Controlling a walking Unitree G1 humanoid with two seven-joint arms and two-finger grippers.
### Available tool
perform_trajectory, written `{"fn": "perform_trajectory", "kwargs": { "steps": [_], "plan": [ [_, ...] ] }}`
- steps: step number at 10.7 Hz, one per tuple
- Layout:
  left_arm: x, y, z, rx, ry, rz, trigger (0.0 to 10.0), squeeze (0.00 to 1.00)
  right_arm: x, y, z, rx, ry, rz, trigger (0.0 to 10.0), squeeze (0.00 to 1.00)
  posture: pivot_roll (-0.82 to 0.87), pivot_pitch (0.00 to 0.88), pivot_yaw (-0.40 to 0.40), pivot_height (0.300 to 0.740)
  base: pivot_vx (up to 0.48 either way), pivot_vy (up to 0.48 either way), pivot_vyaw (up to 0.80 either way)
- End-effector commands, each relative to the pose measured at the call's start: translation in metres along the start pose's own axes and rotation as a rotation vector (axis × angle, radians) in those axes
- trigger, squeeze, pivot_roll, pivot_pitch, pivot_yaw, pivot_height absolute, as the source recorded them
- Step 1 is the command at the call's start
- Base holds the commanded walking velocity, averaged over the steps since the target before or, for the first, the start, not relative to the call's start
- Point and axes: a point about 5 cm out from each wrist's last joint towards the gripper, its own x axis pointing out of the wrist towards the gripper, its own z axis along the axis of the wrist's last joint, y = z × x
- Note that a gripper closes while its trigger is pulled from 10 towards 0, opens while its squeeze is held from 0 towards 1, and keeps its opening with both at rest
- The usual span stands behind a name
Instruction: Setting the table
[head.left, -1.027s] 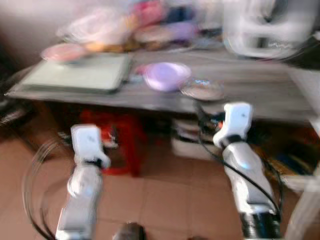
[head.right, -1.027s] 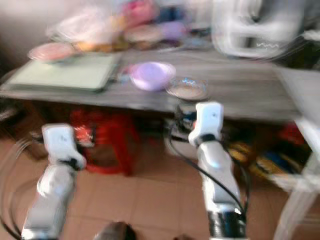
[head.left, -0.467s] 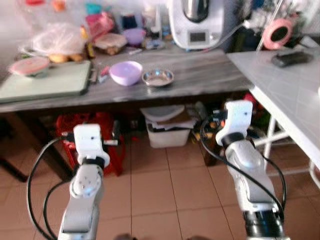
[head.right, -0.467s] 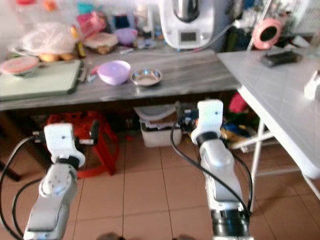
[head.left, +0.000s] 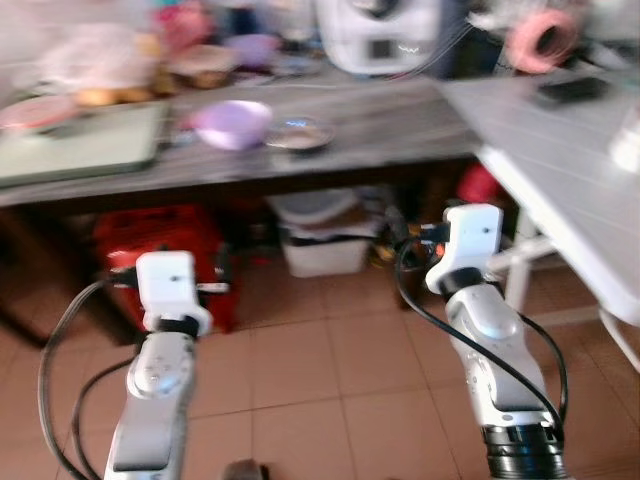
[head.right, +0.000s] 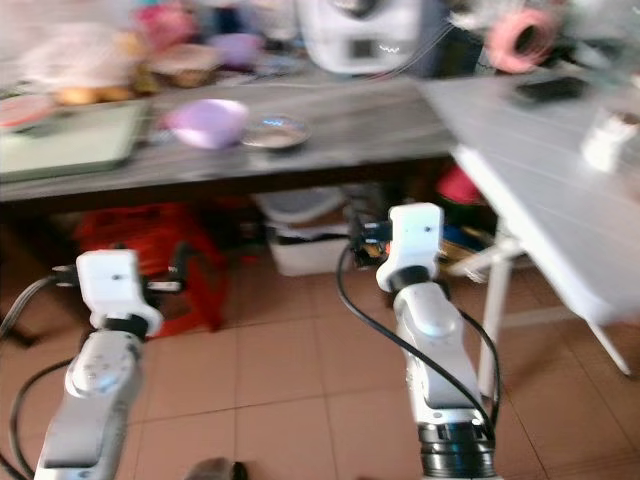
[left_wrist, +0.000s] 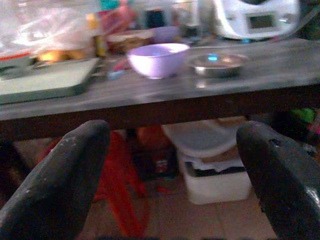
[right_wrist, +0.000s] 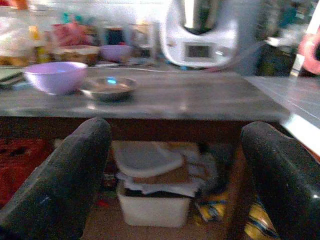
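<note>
Purple bowl (left_wrist: 158, 59) beside steel bowl (left_wrist: 218, 64)

The scene is viewed from the head's stereo pair, angled forward and down from some way off, with both arms and the grey counter (head.left: 380, 130) taken in. Each wrist camera is aimed level along its own fingers from just above counter height. The purple bowl (left_wrist: 157, 59) and the steel dish (right_wrist: 107, 87) are shared by all views.
</note>
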Motion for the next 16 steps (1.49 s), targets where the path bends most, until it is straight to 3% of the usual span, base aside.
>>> {"fn": "perform_trajectory", "kwargs": {
  "steps": [1, 16],
  "plan": [
    [0.0015, -0.0034, 0.0032, -0.004, -0.008, -0.012, 10.0, 0.0, 0.0006, -0.0037, 0.004, -0.002, -0.013, -0.014, 10.0, 0.0, 0.01, 0.07, 0.052, 0.74, 0.0, -0.315, 0.0],
    [0.0013, -0.0056, 0.0013, 0.007, 0.006, -0.053, 10.0, 0.0, 0.001, -0.0025, 0.0049, -0.005, -0.018, -0.002, 10.0, 0.0, 0.0, 0.067, 0.053, 0.74, 0.02, -0.406, 0.0]
  ]
}}
